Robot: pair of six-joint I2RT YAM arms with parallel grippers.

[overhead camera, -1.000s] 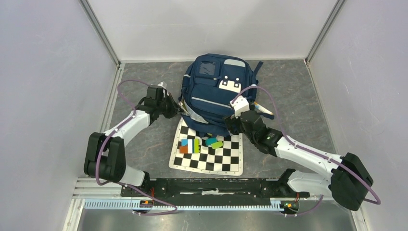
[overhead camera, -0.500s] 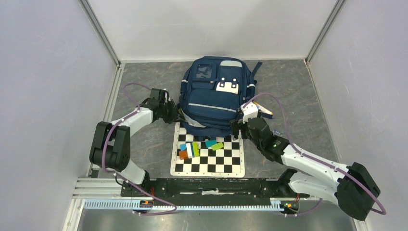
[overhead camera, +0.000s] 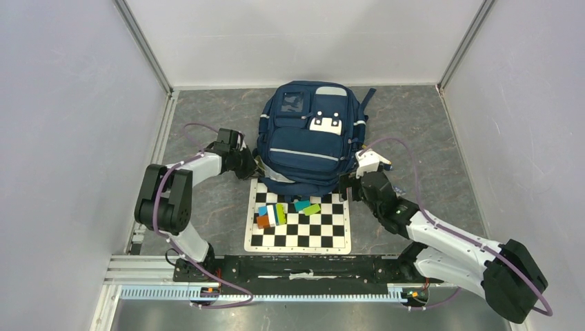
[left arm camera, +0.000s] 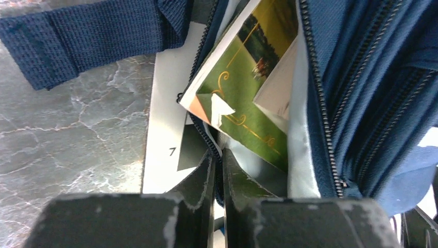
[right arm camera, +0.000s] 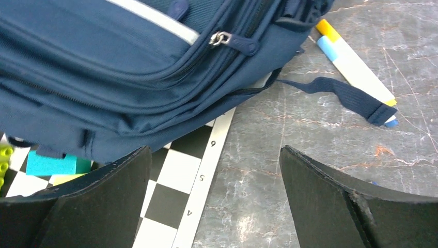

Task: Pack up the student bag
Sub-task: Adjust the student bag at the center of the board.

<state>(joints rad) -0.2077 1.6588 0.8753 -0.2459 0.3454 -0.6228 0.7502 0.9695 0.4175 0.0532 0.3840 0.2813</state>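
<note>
Left arm (overhead camera: 196, 165) folded, fingers (left arm camera: 199, 181) pinched together; right arm (overhead camera: 441, 234) stretched forward, fingers (right arm camera: 88, 201) spread wide.

The student bag (overhead camera: 307, 141) rests its near end on a chequered board (overhead camera: 303, 234) carrying blocks (overhead camera: 274, 214), with the left gripper (left arm camera: 217, 155) at its left corner and the right gripper (right arm camera: 214, 150) and a marker (right arm camera: 356, 70) on its right.

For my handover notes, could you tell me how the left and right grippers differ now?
The left gripper is pinched shut on the student bag's zipper edge; the right gripper is wide open, holding nothing. The left gripper is at the bag's open side, the right gripper at a zipped corner. Both sit beside the bag.
</note>
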